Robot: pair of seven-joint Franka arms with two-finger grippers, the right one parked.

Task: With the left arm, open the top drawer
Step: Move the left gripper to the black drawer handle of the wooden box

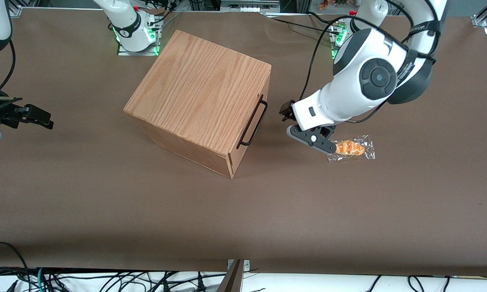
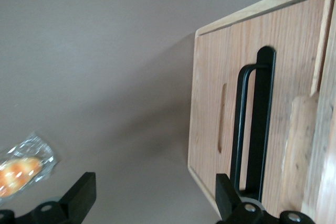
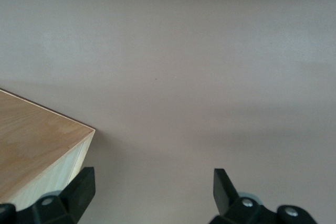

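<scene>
The top drawer [image 2: 286, 66] is shut in the oak-grain box [image 1: 198, 89], flush with the box's face. Its thin black wire handle [image 1: 253, 123] [image 2: 254, 124] runs along that face, which looks toward the working arm's end of the table. The left arm [image 1: 369, 77] reaches down in front of the drawer. Its black gripper [image 1: 287, 112] [image 2: 155, 192] hangs a short way from the handle without touching it. The jaws stand wide open with only bare table between them. One finger [image 2: 226, 192] lines up with one end of the handle.
A clear packet with an orange pastry [image 1: 350, 149] [image 2: 23, 169] lies on the brown table [image 1: 243, 211] beside the gripper, toward the working arm's end. A narrow slot [image 2: 222, 116] is cut in the box's face beside the handle.
</scene>
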